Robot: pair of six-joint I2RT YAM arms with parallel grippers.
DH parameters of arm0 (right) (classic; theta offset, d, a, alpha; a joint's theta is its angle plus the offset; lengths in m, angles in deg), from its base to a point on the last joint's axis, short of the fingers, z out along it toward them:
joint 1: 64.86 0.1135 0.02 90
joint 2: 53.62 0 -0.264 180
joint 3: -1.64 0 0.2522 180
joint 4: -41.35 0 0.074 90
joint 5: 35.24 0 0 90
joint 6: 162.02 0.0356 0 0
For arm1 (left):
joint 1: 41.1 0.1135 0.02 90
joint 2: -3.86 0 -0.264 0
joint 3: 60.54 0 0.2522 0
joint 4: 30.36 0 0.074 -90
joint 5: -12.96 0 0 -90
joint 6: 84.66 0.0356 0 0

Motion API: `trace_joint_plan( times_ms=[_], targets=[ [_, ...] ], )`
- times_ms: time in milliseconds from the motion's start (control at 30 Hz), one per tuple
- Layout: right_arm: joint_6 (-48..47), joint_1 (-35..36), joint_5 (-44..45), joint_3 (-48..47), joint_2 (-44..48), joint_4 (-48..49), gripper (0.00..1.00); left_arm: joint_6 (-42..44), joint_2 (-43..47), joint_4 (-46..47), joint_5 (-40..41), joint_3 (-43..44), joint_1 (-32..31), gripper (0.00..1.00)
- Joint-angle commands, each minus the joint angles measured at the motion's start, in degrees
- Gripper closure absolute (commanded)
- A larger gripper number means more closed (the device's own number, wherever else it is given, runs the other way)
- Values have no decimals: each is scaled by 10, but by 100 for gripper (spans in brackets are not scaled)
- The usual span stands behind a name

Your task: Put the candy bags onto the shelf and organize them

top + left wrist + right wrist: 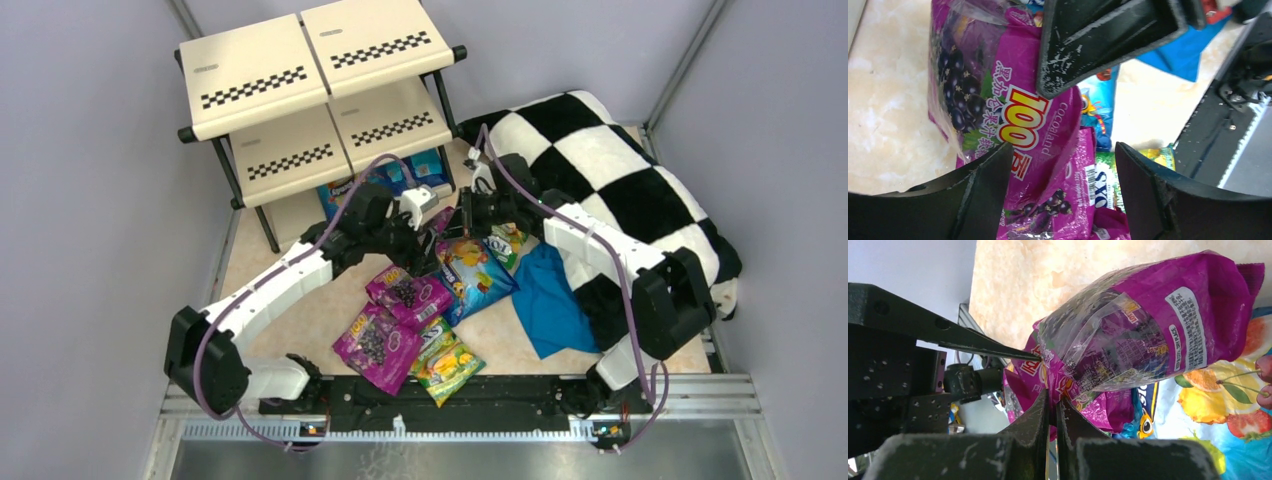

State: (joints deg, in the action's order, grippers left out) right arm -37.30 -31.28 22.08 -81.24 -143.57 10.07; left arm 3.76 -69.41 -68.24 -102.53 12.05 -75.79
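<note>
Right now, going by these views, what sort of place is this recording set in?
Most likely a lab robot cell staged as shelf-stocking, not a real shop: plain grey walls close in the table, a metal rail runs along its near edge, and a lone shelf stands by loose candy bags.

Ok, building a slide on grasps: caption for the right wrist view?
Right tool pinching the edge of a purple grape candy bag above a blue fruit-printed bag.
</note>
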Motion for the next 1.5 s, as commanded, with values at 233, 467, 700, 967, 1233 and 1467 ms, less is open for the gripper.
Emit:
trace_joint_plan(
  times_ms=[233, 467, 700, 967, 1233, 1467],
  targets=[
    [37, -8, 22, -41, 2, 2, 100, 18, -54, -37, 92, 12, -15, 35],
    [91, -16, 36, -7, 15, 43, 100, 18, -93, -50, 70, 23, -25, 81],
    [178, -18, 113, 94, 83, 128, 73, -7, -82, -27, 21, 17, -26, 100],
    [328, 6, 219, 189, 117, 154, 13, -24, -77, -14, 0, 19, -25, 100],
    [418, 56, 282, 204, 83, 159, 9, -22, -72, -6, -11, 18, -25, 100],
    [426, 56, 336, 211, 103, 106, 3, -18, -56, 1, -3, 14, -24, 100]
  ],
)
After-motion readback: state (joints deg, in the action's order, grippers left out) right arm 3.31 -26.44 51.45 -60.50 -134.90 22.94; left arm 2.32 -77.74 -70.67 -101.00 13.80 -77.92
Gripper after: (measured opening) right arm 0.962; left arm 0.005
